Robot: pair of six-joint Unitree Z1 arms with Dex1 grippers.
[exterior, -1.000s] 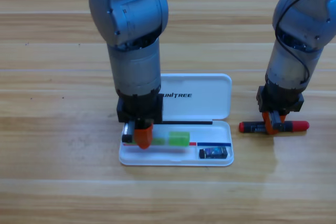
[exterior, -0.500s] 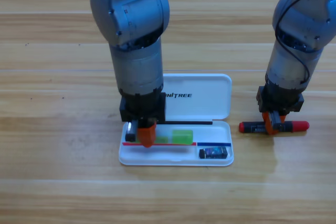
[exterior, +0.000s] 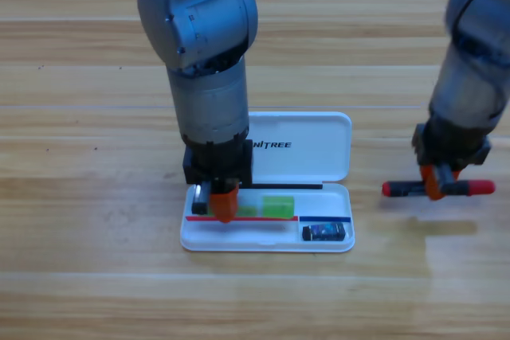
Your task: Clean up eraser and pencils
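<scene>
- Since the earlier frames, the right gripper (exterior: 437, 189) has shifted toward 3 o'clock, and the red-and-black pencil (exterior: 437, 189) has gone with it; a faint shadow below suggests it is now slightly off the table (exterior: 96, 276), though I cannot be sure.
- Left gripper (exterior: 221, 203) is unchanged from half a second ago; it hovers over the left end of the white case (exterior: 319, 149).
- Right gripper: orange jaws closed across the middle of the red-and-black pencil, red ends sticking out to 9 and 3 o'clock. It sits well apart from the case, at the case's 3 o'clock.
- Left gripper: its jaws are closed on the green-and-white pencil. The green-and-white pencil (exterior: 275, 207) is held lengthwise above the tray, its left part hidden under the gripper.
- Eraser (exterior: 325, 232) lies in the tray's lower right compartment, at 5 o'clock from the green-and-white pencil, not touched by either gripper.
- Handling judgement: the pencils look stiff, light and round, so prone to rolling or pivoting. A mid-length grip keeps one balanced and level.
- Judged remaining: lower the green-and-white pencil into the tray; carry the red-and-black pencil toward 9 o'clock and set it into the tray parallel to the channel.
</scene>
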